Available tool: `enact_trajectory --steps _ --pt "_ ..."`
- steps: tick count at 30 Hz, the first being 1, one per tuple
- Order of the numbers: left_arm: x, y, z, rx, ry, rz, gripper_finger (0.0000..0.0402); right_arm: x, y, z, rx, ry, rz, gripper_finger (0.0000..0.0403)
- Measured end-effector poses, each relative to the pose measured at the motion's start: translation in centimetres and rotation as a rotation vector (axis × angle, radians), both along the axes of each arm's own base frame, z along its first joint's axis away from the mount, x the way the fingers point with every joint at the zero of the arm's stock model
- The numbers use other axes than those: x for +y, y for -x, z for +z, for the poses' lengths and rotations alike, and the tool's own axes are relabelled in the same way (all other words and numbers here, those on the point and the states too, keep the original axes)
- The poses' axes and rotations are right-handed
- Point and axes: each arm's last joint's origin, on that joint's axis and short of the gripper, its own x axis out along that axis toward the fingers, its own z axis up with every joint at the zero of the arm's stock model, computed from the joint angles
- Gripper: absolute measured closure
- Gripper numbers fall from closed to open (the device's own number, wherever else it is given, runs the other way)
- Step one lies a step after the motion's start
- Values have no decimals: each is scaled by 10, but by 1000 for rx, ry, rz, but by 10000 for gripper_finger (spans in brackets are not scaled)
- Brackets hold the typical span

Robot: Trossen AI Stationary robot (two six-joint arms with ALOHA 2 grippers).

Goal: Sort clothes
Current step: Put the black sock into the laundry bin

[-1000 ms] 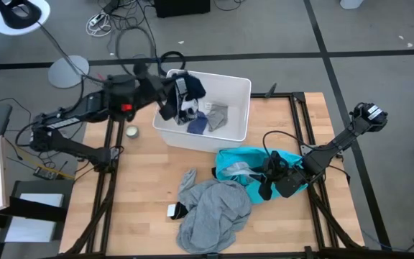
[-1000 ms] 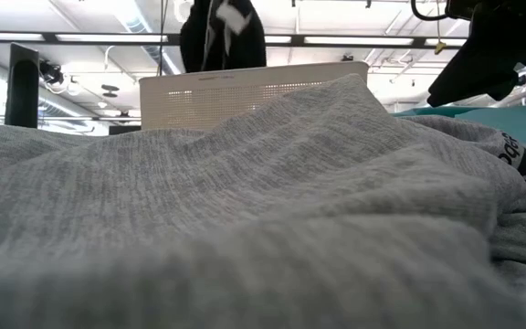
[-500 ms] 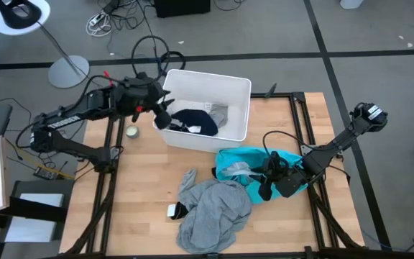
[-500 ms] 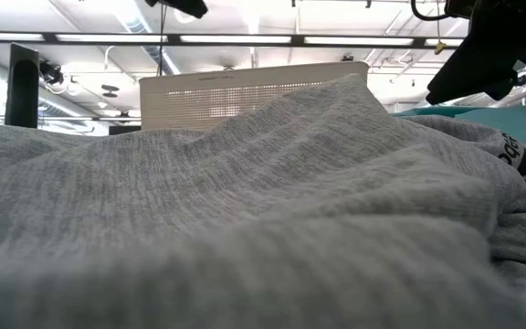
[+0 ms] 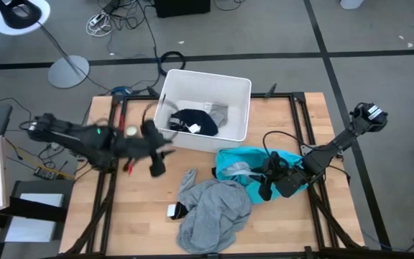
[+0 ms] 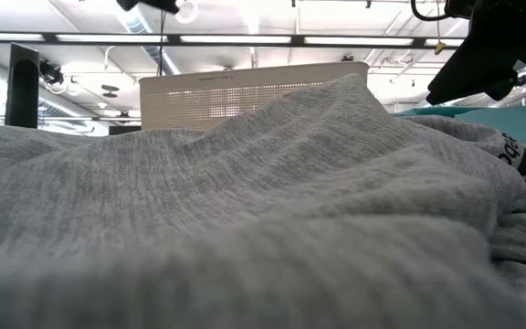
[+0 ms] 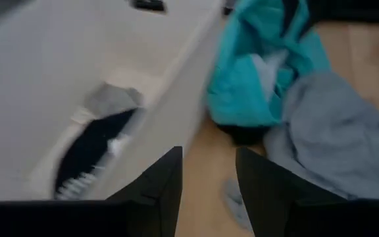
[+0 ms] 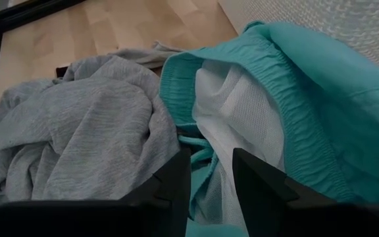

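We see our left gripper (image 5: 154, 152) high over the table at about nine o'clock from centre, just outside the white bin (image 5: 241, 108). Its fingers (image 7: 165, 186) stand a narrow way apart with nothing between them, and the wrist view looks past the bin wall toward the loose pile, so we judge this arm is heading for another piece.

Inside the bin lie a dark navy piece (image 5: 195, 122) and a small grey piece (image 5: 218, 114) at its one o'clock side; that is the sorted lot.

Unsorted clothes lie on the table. The turquoise garment (image 5: 244, 171) sits at five o'clock from the bin, touching its near wall, with its white mesh lining (image 8: 242, 131) turned outward. The grey shirt (image 5: 213, 211) is heaped at six o'clock, overlapping the turquoise edge, and a small dark-and-white item (image 5: 175, 211) peeks out at the shirt's nine o'clock side.

Our right gripper (image 5: 273, 184) rests at the three o'clock edge of the turquoise garment, fingers (image 8: 175, 184) slightly parted and empty above the fabric; we take it to be waiting.
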Motion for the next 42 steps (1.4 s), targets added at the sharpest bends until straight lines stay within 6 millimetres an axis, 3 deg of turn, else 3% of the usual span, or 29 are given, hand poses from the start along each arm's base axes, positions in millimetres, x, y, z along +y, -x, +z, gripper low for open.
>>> enact_trajectory --steps 9,15,21,38,40,42 --pt "-55 6 -100 42 152 -133 254 0 0 0 -7 -5 0 290" --pt "-84 13 -146 144 297 -171 254 0 -1 1 -11 -8 -1 290" --pt "-107 0 -169 225 381 -199 255 0 -1 1 -12 -8 -3 290" --pt "-129 -46 -222 374 304 -188 255 0 -1 1 4 2 26 290" --pt "-131 -52 -220 403 289 -182 261 0 -1 0 6 5 30 290" --pt "-127 -56 -215 464 268 -173 292 0 -1 1 5 3 31 290"
